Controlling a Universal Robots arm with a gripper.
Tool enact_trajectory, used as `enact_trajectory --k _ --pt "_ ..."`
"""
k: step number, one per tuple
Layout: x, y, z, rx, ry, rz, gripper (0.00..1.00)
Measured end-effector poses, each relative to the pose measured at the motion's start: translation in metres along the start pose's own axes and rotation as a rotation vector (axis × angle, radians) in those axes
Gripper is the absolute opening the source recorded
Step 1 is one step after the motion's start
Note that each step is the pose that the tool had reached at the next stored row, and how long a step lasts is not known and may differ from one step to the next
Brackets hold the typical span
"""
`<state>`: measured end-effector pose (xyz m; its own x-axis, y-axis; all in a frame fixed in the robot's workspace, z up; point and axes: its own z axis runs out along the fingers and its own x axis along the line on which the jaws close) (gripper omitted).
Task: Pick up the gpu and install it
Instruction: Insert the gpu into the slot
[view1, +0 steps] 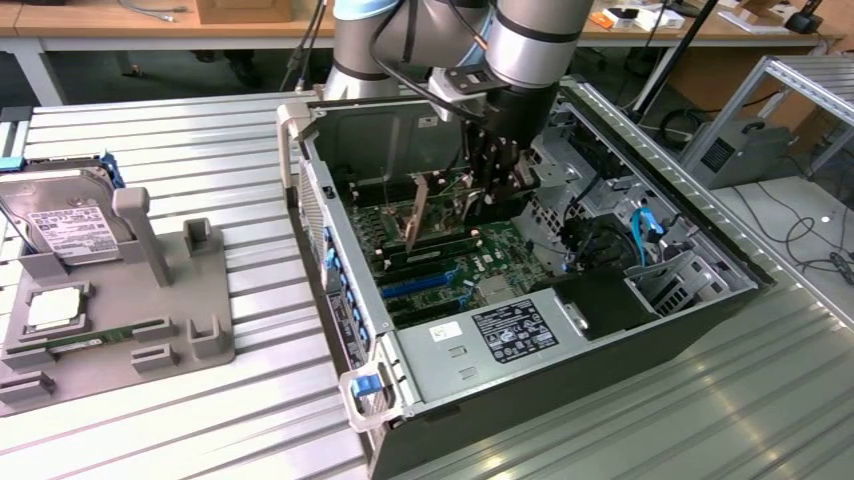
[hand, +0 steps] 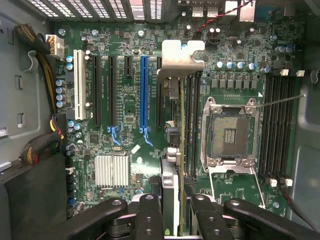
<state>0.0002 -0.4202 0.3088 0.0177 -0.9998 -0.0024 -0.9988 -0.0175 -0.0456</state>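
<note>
One thin, stiff card, the gpu (hand: 173, 135), hangs edge-on over the motherboard (hand: 130, 107) inside the open computer case (view1: 310, 170), pinched across its flat faces by the gripper (hand: 175, 220). It looks light but fragile, so bare board edges suit a hold best. Its long axis parallels the blue slot (hand: 144, 90), and the silvery bracket (hand: 180, 57) points away from the gripper.

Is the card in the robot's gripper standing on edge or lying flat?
On edge: the wrist view shows the card as a thin strip clamped in the gripper, over the green circuit board.
</note>
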Motion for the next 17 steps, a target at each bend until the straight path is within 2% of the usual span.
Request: enact_trajectory --k 17 --pt "0.0000 0.0006 0.0041 0.0000 0.0000 0.000 0.27"
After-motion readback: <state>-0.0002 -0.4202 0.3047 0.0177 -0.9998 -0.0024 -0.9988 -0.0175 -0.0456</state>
